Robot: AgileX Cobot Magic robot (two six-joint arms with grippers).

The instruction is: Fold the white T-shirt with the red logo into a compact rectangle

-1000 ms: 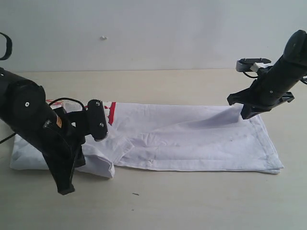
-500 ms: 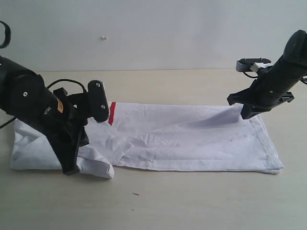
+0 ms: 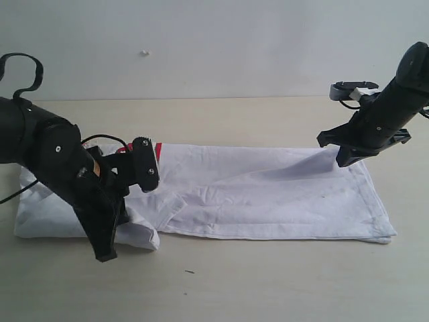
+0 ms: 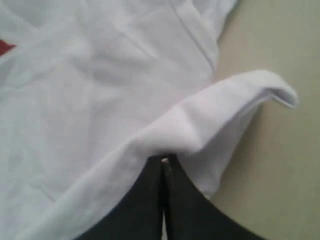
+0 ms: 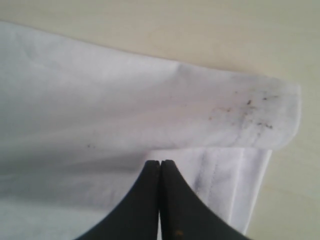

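At white T-shirt (image 3: 268, 194) ends — left gripper (image 4: 163, 160) empty near fold, right gripper (image 5: 159, 163) pinching lifted edge

A pale beige tabletop (image 3: 268, 282) carries a white T-shirt (image 3: 268, 194), spread as a long band running from near the left edge towards the right edge, closer to the far edge than the near one. A sliver of the red logo (image 3: 158, 149) shows along its far side. A small dark speck (image 3: 190, 272) lies on bare surface towards the near edge.
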